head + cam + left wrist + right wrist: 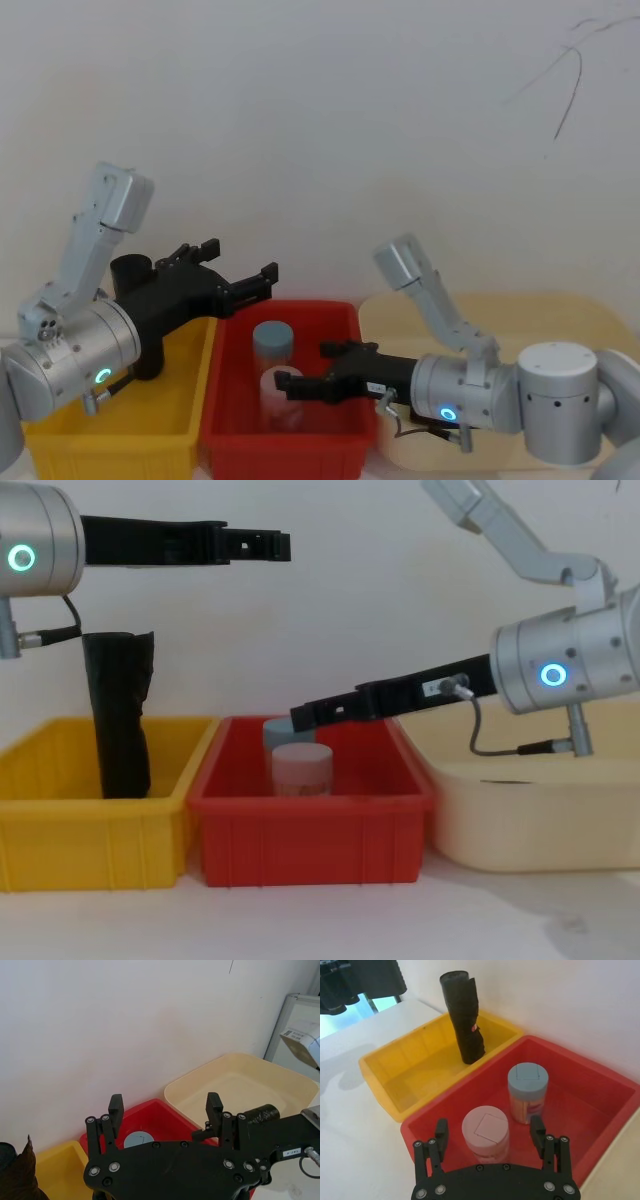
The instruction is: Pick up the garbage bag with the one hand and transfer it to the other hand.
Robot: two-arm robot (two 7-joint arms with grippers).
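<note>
Garbage bag [464, 1020]: we see it standing nearly upright, slightly tilted, in the yellow bin [395, 1077], at the end nearer the wall; loose flap at its top, small red mark partway down. Nothing is gripping it.
Left gripper [262, 546]: we see it held level, high above the bins, above and to the right of the bag's top, well clear of it. Fingers apart, nothing between them.
Right gripper [290, 385]: we have it reaching in low over the red bin [310, 815]. Fingers spread, empty; in the right wrist view they sit either side of the pink-lidded jar [485, 1131] without touching it.
Red bin contents: pink-lidded jar nearer the robot, blue-lidded jar [527, 1091] just behind it, both upright.
Cream bin [530, 810]: we see it on the red bin's right side; the right arm passes over it.
Bin order: yellow, red, cream, left to right, side by side.
</note>
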